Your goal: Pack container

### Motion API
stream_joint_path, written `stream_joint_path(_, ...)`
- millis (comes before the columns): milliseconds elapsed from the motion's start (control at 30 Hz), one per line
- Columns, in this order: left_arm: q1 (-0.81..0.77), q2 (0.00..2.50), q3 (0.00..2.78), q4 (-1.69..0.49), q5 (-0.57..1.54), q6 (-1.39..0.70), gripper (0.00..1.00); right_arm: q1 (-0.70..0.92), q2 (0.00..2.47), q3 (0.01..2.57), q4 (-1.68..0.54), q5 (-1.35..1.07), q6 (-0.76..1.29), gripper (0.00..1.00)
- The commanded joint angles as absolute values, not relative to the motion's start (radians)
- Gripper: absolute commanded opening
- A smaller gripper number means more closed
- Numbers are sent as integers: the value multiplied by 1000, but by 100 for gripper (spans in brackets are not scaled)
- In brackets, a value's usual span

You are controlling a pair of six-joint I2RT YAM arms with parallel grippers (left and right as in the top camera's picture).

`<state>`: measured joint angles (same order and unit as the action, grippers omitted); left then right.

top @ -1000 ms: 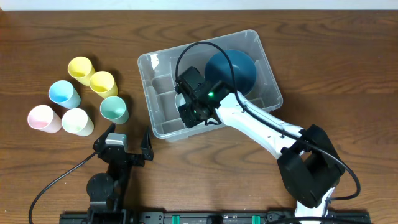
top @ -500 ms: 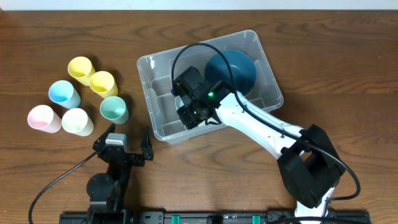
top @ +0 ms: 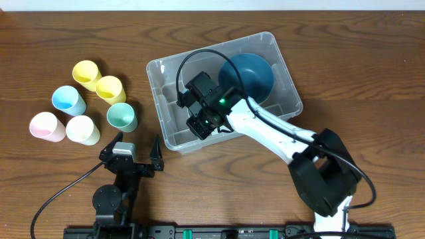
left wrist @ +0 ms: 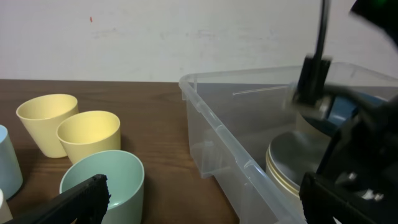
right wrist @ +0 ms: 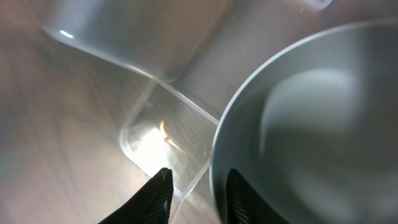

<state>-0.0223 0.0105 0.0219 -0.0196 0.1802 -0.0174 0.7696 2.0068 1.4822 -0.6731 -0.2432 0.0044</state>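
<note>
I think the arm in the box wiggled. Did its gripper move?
Yes. The right gripper slid slightly left, away from the blue bowl, toward the container's left wall.

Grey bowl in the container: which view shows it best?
Right wrist: the grey bowl fills half the frame, rim and inside clear. Left wrist shows it low and side-on over the container wall. Overhead hides it under the right gripper.
</note>
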Motion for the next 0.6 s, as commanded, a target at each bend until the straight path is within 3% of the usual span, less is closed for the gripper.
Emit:
stream_joint_path(0,-18,5,4,-52,195,0,98,773,2041,1483,-664,-270,-25,27)
stream_joint_path(267,-18,5,4,-52,195,0,98,770,2043,1483,-609,-254,-15,9)
stream_joint_path(567,-18,5,4,-52,195,0,98,758,2043,1483,-520,-235,-4,7)
